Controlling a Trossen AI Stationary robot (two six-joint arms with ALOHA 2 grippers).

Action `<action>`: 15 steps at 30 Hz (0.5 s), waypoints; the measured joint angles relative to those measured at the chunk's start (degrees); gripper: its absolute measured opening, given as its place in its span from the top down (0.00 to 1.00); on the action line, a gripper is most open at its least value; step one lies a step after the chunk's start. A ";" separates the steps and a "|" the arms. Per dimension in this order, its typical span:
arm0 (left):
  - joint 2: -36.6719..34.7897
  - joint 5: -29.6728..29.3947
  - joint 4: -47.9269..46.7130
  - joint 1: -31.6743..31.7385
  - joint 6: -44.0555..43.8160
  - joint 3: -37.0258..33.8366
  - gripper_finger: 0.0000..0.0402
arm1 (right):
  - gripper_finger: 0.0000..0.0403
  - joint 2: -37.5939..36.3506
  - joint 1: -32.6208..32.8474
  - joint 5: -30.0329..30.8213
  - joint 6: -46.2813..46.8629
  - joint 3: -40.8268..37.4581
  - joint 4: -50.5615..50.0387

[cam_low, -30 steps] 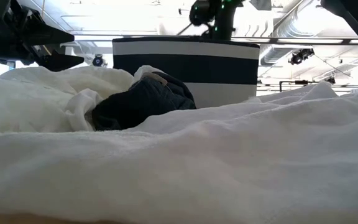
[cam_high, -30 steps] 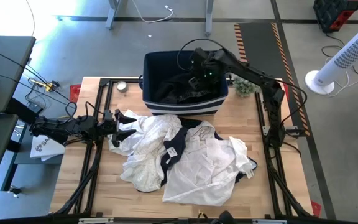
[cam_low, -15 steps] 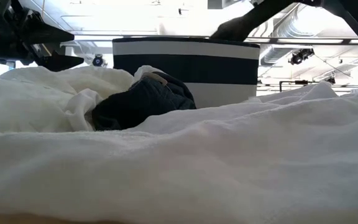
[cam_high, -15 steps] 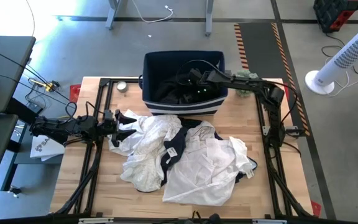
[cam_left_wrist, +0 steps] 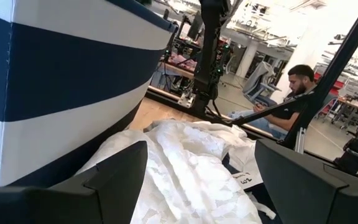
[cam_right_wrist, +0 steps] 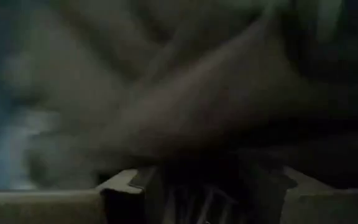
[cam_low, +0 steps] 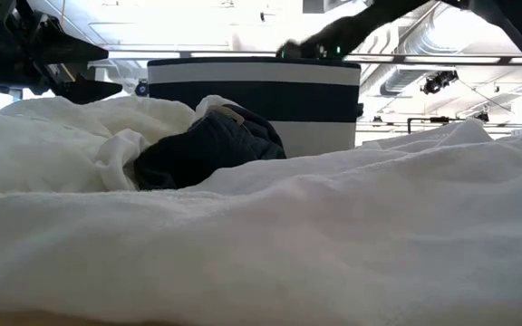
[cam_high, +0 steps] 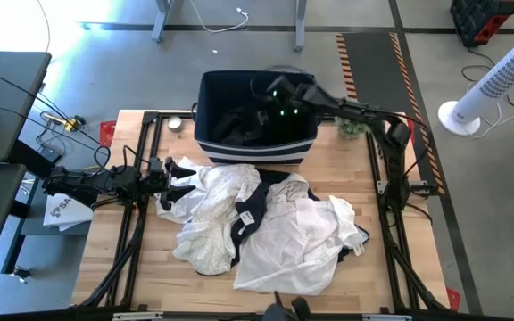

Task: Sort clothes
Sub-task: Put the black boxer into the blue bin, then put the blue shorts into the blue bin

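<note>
The heap of soft white and cream fabric garments (cam_high: pixel 270 234) is lying across the centre and lower middle of the high view, on the pale wooden counter (cam_high: pixel 141 267). A dark navy garment (cam_high: pixel 244 218) is threading through the heap, showing in the low view as a dark fold left of centre. The heap's long axis is running from the middle left of the frame toward the lower right. More dark fabric (cam_high: pixel 239 127) is lying inside the navy fabric bin with white stripes (cam_high: pixel 205 111), which is standing at the upper centre, just above the heap and touching its upper edge.

The left gripper (cam_high: pixel 178 175) is sitting at the middle left of the high view, right at the heap's left end. Its fingers (cam_left_wrist: pixel 114 180) are standing apart in the left wrist view, with white cloth lying directly ahead between them and nothing held. The garments therefore lie to the frame's right of this gripper, along its own pointing direction.

The right gripper (cam_high: pixel 270 100) is reaching down into the bin at the upper centre. The right wrist view is showing dark blurred fabric beyond its fingers, which are partly open; whether it is holding cloth cannot be told.

By this layout, the left arm is the nearer one to the heap, and a short forward reach would probably meet the white cloth first.
</note>
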 joint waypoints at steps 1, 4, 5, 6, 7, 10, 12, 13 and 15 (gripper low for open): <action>0.02 0.00 0.00 0.00 -0.01 0.00 0.26 | 0.61 -0.57 0.19 -0.05 -1.57 2.18 -0.95; 0.02 0.00 0.00 0.00 0.00 0.00 0.26 | 0.61 -2.52 1.46 0.51 -6.37 9.45 -4.51; 0.01 -0.02 0.00 0.01 0.00 0.00 0.26 | 0.61 -3.20 2.07 0.62 -8.24 12.10 -6.27; 0.02 -0.02 0.00 0.00 0.00 0.00 0.26 | 0.61 -3.89 2.78 0.60 -10.21 14.81 -8.12; 0.02 -0.02 0.00 0.00 0.01 0.00 0.26 | 0.61 -4.70 3.59 0.63 -12.33 17.25 -9.96; 0.02 -0.02 0.00 0.00 0.00 0.00 0.26 | 0.61 -7.71 6.91 0.79 -18.55 23.37 -15.45; 0.00 -0.02 0.00 0.00 0.02 0.00 0.26 | 0.61 -10.15 10.01 0.74 -22.05 25.78 -19.02; 0.02 -0.02 0.00 0.00 0.02 0.00 0.26 | 0.61 -11.37 11.70 0.71 -23.24 26.33 -20.53; 0.02 -0.02 0.00 0.00 0.04 0.00 0.26 | 0.61 -14.12 15.33 0.54 -24.61 26.43 -23.27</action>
